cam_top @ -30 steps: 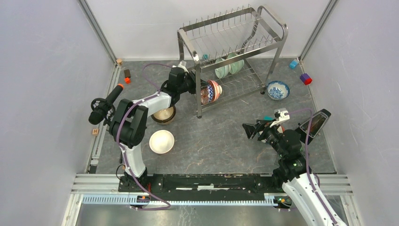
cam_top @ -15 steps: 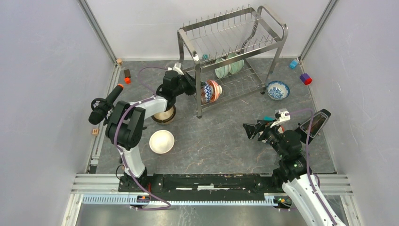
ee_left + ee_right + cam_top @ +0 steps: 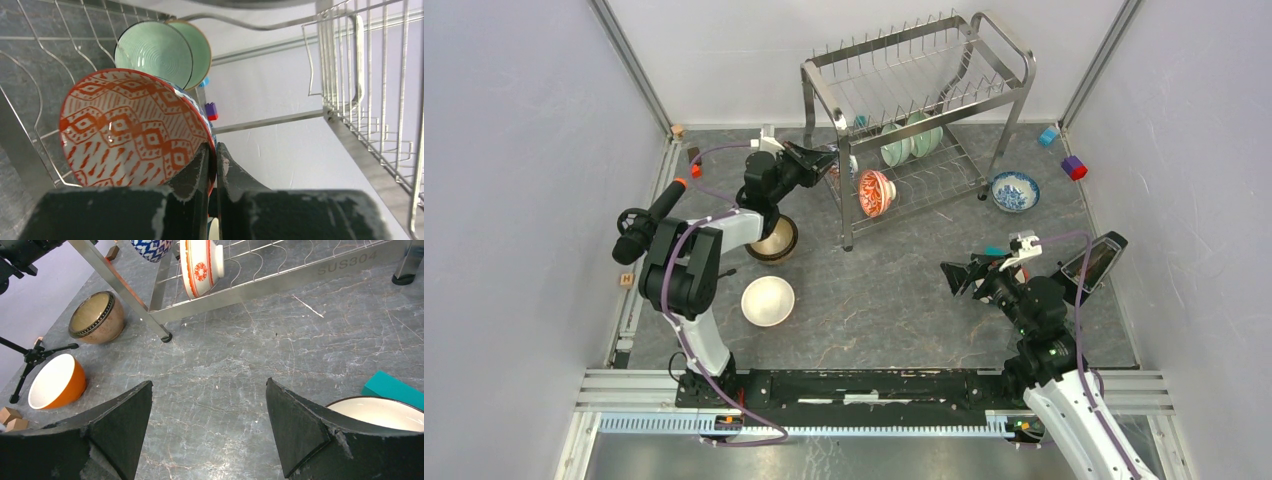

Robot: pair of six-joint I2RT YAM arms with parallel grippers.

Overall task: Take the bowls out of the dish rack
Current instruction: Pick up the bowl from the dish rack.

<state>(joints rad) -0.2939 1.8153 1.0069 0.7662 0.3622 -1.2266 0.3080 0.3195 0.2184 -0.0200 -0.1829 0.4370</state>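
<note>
Presently my left gripper (image 3: 212, 150) is clamped on the rim of a round ceramic bowl with a red-orange diamond-patterned inside (image 3: 130, 130). One finger lies on the patterned inner wall and the other on the outer wall, which shows blue. The bowl hangs in my gripper above the left end of the lower tier of the shiny steel wire dish rack (image 3: 345, 269), beside the corner post.

Governing relation: the bowl lies straight ahead of my fingers, on the rack side, its mouth turned towards my wrist camera. The upper tier sits overhead, so I judge the way out to be backwards along the line of my fingers, away from the rack, rather than upwards.

Just beyond it, a second red-orange patterned bowl (image 3: 876, 193) stands on edge, and two pale green bowls (image 3: 909, 140) stand farther along. A crooked withdrawal could knock them.

A dark brown bowl (image 3: 774, 240) and a white bowl (image 3: 767, 300) already sit on the grey marbled table (image 3: 904, 300) beside my left arm, the nearer arm by far. My right gripper (image 3: 209, 384) is spread wide on nothing, well apart from the rack.
</note>
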